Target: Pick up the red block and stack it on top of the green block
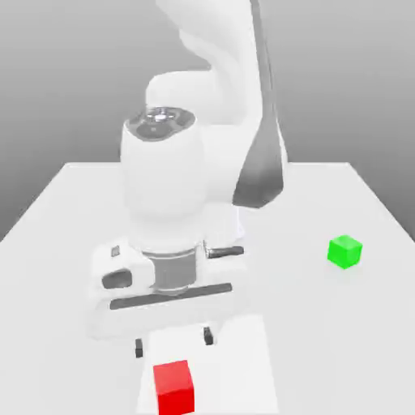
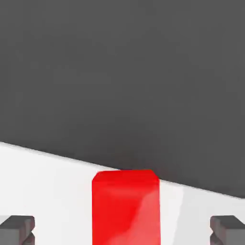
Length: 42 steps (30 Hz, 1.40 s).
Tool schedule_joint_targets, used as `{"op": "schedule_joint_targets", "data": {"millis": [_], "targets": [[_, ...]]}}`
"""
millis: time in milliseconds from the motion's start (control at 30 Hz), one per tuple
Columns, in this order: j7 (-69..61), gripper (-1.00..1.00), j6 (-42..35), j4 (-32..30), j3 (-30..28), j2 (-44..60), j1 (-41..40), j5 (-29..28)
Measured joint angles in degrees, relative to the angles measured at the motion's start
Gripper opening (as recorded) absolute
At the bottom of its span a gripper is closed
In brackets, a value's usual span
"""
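The red block (image 1: pixel 175 387) sits on the white bench (image 1: pixel 65 211) close to its near edge, square and upright, a cube with no long axis; in the hand view it stands just short of that edge. The end effector (image 1: pixel 173 342) hangs above it, fingers (image 2: pixel 17 228) spread wide, clear of both sides. The green block (image 1: pixel 345 251) rests well apart near the exterior view's right edge, with open bench around it.
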Motion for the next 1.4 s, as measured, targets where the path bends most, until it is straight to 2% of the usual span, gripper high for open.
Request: {"op": "schedule_joint_targets", "data": {"millis": [67,100,333,500,700,967,1200,1400], "targets": [[-1.0,0.00,3.3,0.6,1.1,4.2,-0.9,1.2],[-1.4,-1.00,5.0,0.9,1.7,6.2,-1.3,1.7],[-1.5,-1.00,5.4,1.0,1.9,6.8,-1.5,1.8],[0.3,-1.00,-1.6,-0.6,0.5,-1.9,-0.2,-0.8],[-7.1,-1.00,-3.3,-5.9,10.4,-9.0,5.7,5.4],[-16.8,-1.00,-4.4,-13.4,18.9,-18.4,22.0,12.8],[-22.2,-1.00,-4.7,-20.3,25.9,-26.0,32.3,14.9],[-25.0,-1.00,-4.3,-26.3,32.9,-31.6,40.9,14.0]]}}
